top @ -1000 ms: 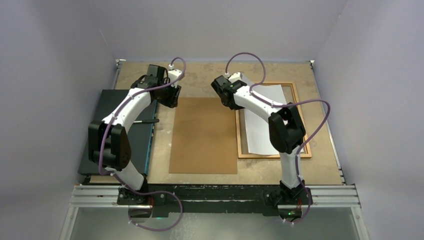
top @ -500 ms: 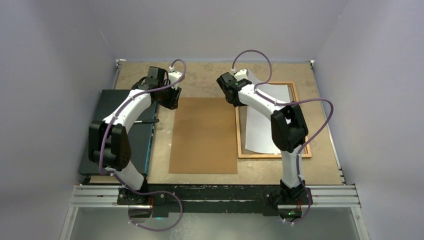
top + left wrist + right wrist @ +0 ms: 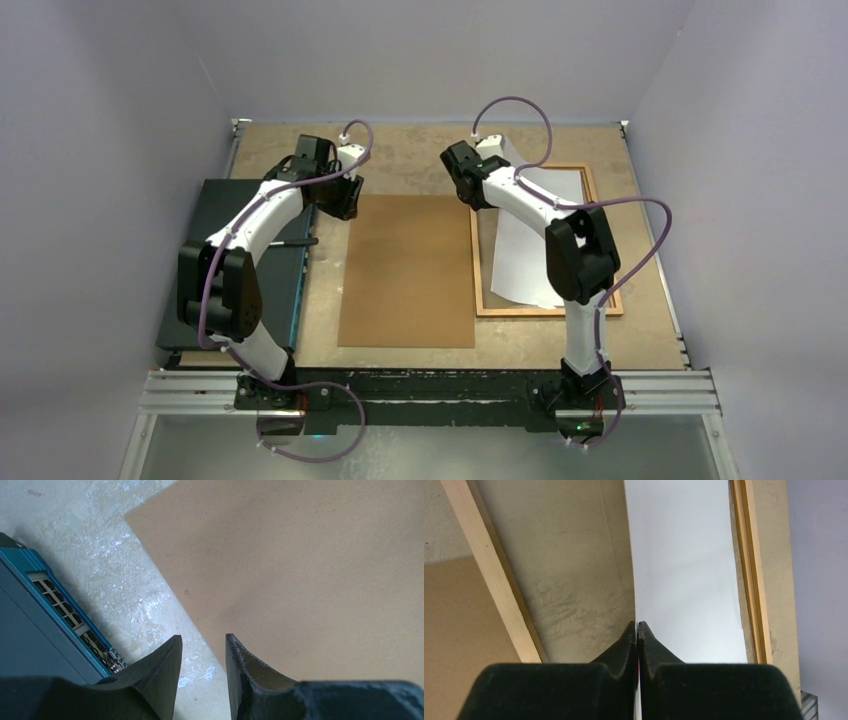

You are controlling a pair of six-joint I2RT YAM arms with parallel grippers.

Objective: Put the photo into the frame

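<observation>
The photo (image 3: 535,250) lies white back up inside the orange-brown frame (image 3: 547,312) at the right of the table, its picture side hidden. My right gripper (image 3: 484,197) is shut on the photo's far-left edge and holds that edge raised, so the sheet curves up. In the right wrist view the fingers (image 3: 637,625) pinch the white sheet (image 3: 684,565) between the frame's left rail (image 3: 494,580) and right rail (image 3: 751,580). My left gripper (image 3: 341,205) is open and empty, low over the far-left corner of the backing board (image 3: 408,270).
The plain brown backing board (image 3: 300,565) lies in the middle of the table. A dark flat box (image 3: 230,260) with a blue edge (image 3: 55,600) lies at the left, beside my left arm. The grey walls close in on three sides.
My right gripper has moved farther and a little right with the photo's edge, and the sheet has shifted right inside the frame. The left arm has barely moved.
</observation>
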